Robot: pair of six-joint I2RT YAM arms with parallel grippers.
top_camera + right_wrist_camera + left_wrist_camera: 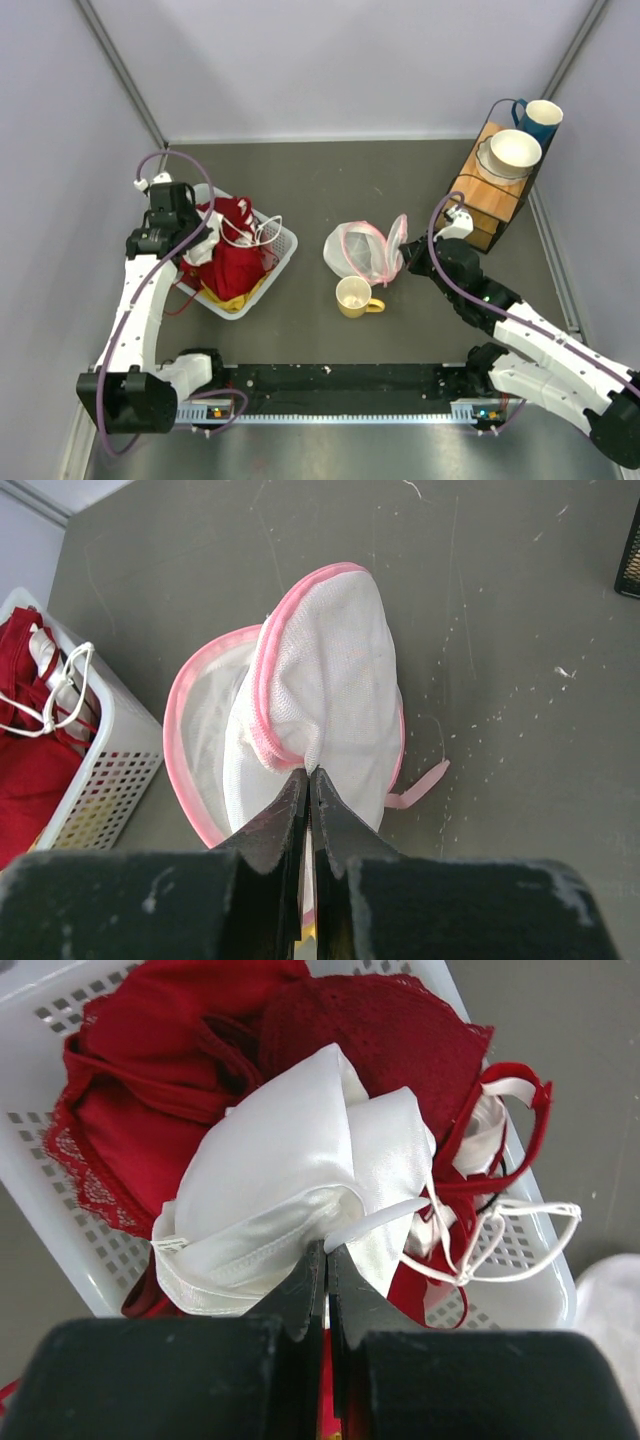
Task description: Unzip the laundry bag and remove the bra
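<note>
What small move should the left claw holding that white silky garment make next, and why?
Probably open the left gripper and drop the white satin bra: it is already out of the pink-trimmed white mesh laundry bag, which the right gripper pinches open, and sits over the white slatted plastic basket of red clothes.

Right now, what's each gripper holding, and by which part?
Left gripper: bra, at a cup's edge. Right gripper: laundry bag, by its mesh flap.
</note>
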